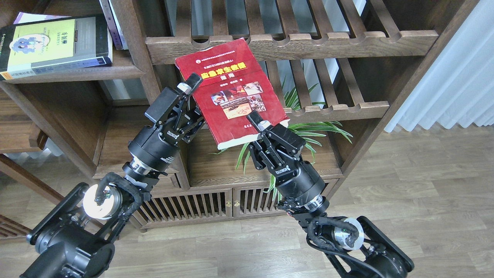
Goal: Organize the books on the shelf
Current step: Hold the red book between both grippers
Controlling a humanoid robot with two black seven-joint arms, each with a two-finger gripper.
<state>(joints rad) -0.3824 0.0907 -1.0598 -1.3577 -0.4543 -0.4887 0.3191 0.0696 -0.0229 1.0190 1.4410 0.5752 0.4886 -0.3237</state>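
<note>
The thick dark red book [231, 87] with photos on its cover is held up in the air in front of the slatted racks, tilted. My left gripper [192, 88] is shut on its left edge. My right gripper [259, 128] is shut on its lower right edge. The yellow-green book [52, 44] with a dark grey border lies flat on the solid plank shelf [81, 73] at upper left. The pale lilac-white paperback [32, 17] lies under it, only a corner showing.
Slatted racks with scalloped rails [293, 44] stand behind the red book. A green plant [308, 129] sits below it on the cabinet top. An upright book [112, 23] leans by the post. White curtains [455, 77] hang at right. Wood floor below.
</note>
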